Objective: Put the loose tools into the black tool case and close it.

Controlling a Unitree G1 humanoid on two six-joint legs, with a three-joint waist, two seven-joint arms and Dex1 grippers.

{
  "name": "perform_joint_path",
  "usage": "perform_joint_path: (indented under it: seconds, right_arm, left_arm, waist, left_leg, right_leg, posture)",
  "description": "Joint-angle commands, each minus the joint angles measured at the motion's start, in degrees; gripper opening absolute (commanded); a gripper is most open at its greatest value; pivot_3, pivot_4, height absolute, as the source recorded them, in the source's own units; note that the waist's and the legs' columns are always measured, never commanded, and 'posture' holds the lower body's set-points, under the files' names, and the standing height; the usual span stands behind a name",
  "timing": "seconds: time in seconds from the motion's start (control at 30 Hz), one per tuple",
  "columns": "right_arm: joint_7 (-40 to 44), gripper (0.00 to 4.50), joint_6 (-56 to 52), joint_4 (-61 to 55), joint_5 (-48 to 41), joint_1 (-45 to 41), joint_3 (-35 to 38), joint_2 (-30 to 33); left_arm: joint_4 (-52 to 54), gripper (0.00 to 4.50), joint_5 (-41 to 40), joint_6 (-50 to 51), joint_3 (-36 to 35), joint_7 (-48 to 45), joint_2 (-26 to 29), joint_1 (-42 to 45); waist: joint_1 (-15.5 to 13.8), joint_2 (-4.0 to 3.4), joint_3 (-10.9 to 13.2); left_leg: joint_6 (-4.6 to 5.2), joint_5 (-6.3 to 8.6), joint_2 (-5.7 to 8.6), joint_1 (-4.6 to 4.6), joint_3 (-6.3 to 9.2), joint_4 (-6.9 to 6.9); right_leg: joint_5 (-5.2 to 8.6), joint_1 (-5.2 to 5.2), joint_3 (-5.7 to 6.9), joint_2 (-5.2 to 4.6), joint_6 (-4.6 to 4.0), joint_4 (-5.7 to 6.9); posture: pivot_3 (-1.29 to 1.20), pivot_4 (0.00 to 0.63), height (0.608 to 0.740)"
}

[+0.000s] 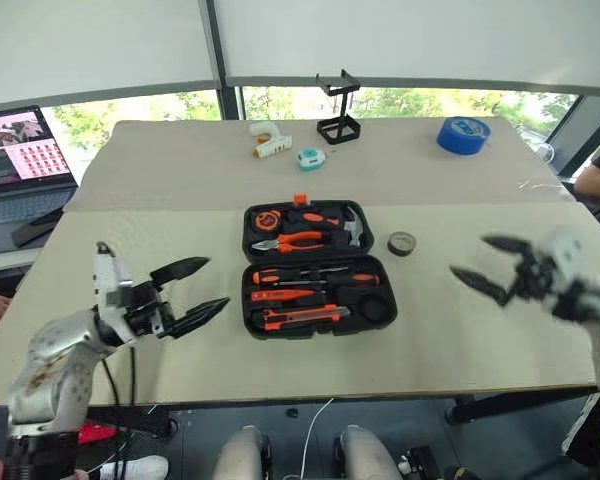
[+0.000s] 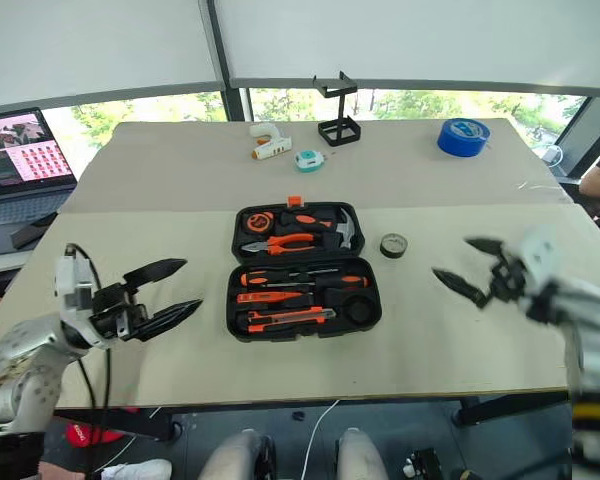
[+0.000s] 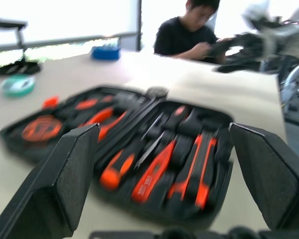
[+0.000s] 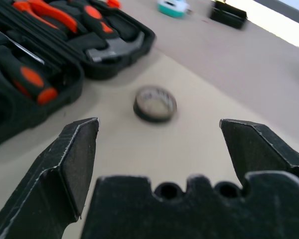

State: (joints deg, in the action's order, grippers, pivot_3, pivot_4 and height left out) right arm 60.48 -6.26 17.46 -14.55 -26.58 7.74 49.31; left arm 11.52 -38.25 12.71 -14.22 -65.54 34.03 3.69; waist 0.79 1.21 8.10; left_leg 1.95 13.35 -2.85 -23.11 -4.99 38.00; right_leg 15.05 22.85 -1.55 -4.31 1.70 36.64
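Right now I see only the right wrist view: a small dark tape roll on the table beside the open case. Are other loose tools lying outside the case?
Observer: Yes, a glue gun and a small teal tape measure. The small dark tape roll is also out; the screwdrivers and the utility knife lie in the near half of the black tool case.
Operator: Is there a place for the roll?
Observer: A round recess sits at the right end of the near half. It looks free, but I cannot be sure.
Operator: And the left claw?
Observer: The left claw is open and holds nothing, apart from the case on its right side.
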Motion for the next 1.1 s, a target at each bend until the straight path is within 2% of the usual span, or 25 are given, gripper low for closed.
perform_joint_path:
  seconds: [0.03, 0.23, 0.37, 0.43, 0.47, 0.67, 0.7, 0.73, 0.8, 0.87, 0.93, 1.0, 1.07, 1.1]
  right_arm:
    - [6.0, 4.50, -1.5, 10.1, 8.0, -10.6, -10.2, 0.0]
    - [9.3, 4.50, 2.6, 28.0, 19.0, -27.5, -21.5, -4.9]
    - [8.6, 4.50, 5.6, 36.3, 23.2, -32.9, -24.6, -8.2]
    - [8.5, 4.00, 7.3, 39.1, 24.2, -34.4, -24.9, -9.5]
    - [8.5, 3.90, 7.5, 40.2, 24.5, -35.0, -25.0, -10.0]
    - [5.6, 1.76, 9.3, 46.7, 28.0, -37.8, -25.8, -12.2]
    - [4.6, 1.76, 9.8, 47.4, 28.4, -38.2, -25.8, -12.4]
    - [4.5, 1.08, 10.7, 47.8, 28.5, -38.4, -25.7, -12.5]
    - [5.0, 0.72, 12.2, 48.3, 28.8, -38.8, -25.6, -12.3]
    - [7.0, 0.04, 14.1, 48.0, 28.4, -39.2, -25.1, -11.8]
    - [9.9, 0.04, 14.5, 46.7, 27.1, -39.5, -24.0, -11.5]
    - [17.8, 0.04, 11.7, 42.1, 23.2, -39.6, -21.9, -11.2]
    - [27.4, 0.04, 5.7, 32.8, 17.1, -37.8, -19.8, -10.7]
    - [30.1, 0.04, 0.6, 24.7, 12.8, -35.4, -21.9, -8.7]
  left_arm:
    - [2.3, 4.46, 0.5, 0.0, 1.9, 0.8, -0.4, 0.8]
    - [3.3, 4.46, 1.7, -0.4, 6.1, 1.3, -1.2, 1.3]
    - [4.4, 4.46, 2.1, -0.5, 7.2, 1.8, -1.5, 0.6]
    - [4.8, 4.50, 2.2, -0.7, 7.4, 1.9, -1.4, 0.0]
    - [4.9, 4.50, 2.2, -0.7, 7.4, 1.9, -1.4, -0.2]
    - [5.3, 4.50, 2.9, -1.3, 7.8, 2.0, -1.2, -0.7]
    - [5.5, 4.50, 2.9, -1.4, 7.8, 2.1, -1.2, -0.8]
    - [5.5, 4.50, 3.3, -1.9, 7.9, 1.8, -1.1, -0.8]
    - [5.3, 4.50, 4.5, -3.2, 8.2, 0.7, -0.4, -1.0]
    - [4.8, 4.50, 5.2, -4.3, 8.6, -0.9, 0.2, -1.2]
    - [4.6, 4.50, 5.6, -5.5, 9.0, -2.3, 0.8, -1.3]
    - [4.7, 4.50, 5.6, -6.3, 9.4, -4.3, 1.5, -1.4]
    - [5.2, 4.50, 5.1, -6.7, 9.5, -6.2, 2.3, -2.1]
    - [5.4, 4.50, 5.2, -7.2, 9.6, -7.3, 2.8, -2.8]
  waist:
    - [-0.3, 0.09, 0.0]
    - [-0.3, 0.03, 0.0]
    - [-0.1, 0.05, 0.0]
    - [-0.1, 0.05, 0.0]
    - [-0.1, 0.04, 0.0]
    - [0.1, 0.04, 0.0]
    - [0.1, 0.04, 0.0]
    - [0.1, 0.04, 0.0]
    - [0.1, 0.04, 0.0]
    - [0.1, 0.03, 0.0]
    - [0.2, 0.03, 0.0]
    - [0.2, 0.03, 0.1]
    - [0.1, -0.06, 0.1]
    - [0.2, -0.08, 0.1]
  left_leg:
    - [0.00, 0.00, -0.01, -0.10, 0.01, -0.10]
    - [-0.04, -0.02, 0.09, -0.74, -0.18, -0.12]
    - [-0.07, -0.04, 0.09, -0.76, -0.29, -0.12]
    - [-0.09, -0.05, 0.07, -0.75, -0.28, -0.12]
    - [-0.09, -0.05, 0.07, -0.75, -0.28, -0.12]
    - [-0.16, -0.10, 0.07, -0.75, -0.39, -0.12]
    - [-0.17, -0.10, 0.06, -0.76, -0.41, -0.12]
    - [-0.19, -0.11, 0.06, -0.75, -0.40, -0.12]
    - [-0.21, -0.12, 0.06, -0.76, -0.44, -0.12]
    - [-0.22, -0.13, 0.07, -0.76, -0.48, -0.12]
    - [-0.22, -0.13, 0.06, -0.76, -0.52, -0.12]
    - [-0.22, -0.13, 0.04, -0.76, -0.53, -0.12]
    - [-0.22, -0.13, 0.04, -0.79, -0.55, -0.12]
    - [-0.22, -0.13, 0.03, -0.79, -0.55, -0.12]
  right_leg:
    - [0.04, 0.16, 0.05, 0.02, -0.03, 0.00]
    - [0.05, 0.80, -0.05, -0.11, 0.04, -0.03]
    - [0.03, 0.88, -0.14, -0.12, 0.08, -0.01]
    - [0.03, 0.88, -0.11, -0.10, 0.08, 0.02]
    - [0.03, 0.88, -0.10, -0.10, 0.08, 0.04]
    - [0.03, 1.02, -0.20, -0.11, 0.07, 0.18]
    - [0.03, 1.04, -0.21, -0.11, 0.07, 0.22]
    - [0.03, 1.06, -0.22, -0.10, 0.07, 0.26]
    - [0.02, 1.13, -0.27, -0.10, 0.07, 0.33]
    - [0.02, 1.17, -0.30, -0.09, 0.07, 0.36]
    - [0.02, 1.19, -0.33, -0.09, 0.07, 0.37]
    - [0.02, 1.19, -0.34, -0.08, 0.07, 0.37]
    - [0.02, 1.25, -0.36, -0.08, 0.07, 0.39]
    - [0.02, 1.26, -0.38, -0.07, 0.07, 0.43]
  posture:
    - [0.00, 0.150, 0.740]
    - [0.00, 0.150, 0.740]
    - [0.00, 0.150, 0.740]
    - [0.00, 0.150, 0.740]
    - [0.00, 0.150, 0.740]
    - [0.00, 0.150, 0.740]
    - [0.00, 0.150, 0.740]
    - [0.00, 0.150, 0.740]
    - [0.00, 0.150, 0.740]
    - [0.00, 0.150, 0.740]
    - [0.00, 0.150, 0.740]
    - [0.00, 0.150, 0.740]
    - [0.00, 0.150, 0.740]
    - [0.00, 0.150, 0.740]
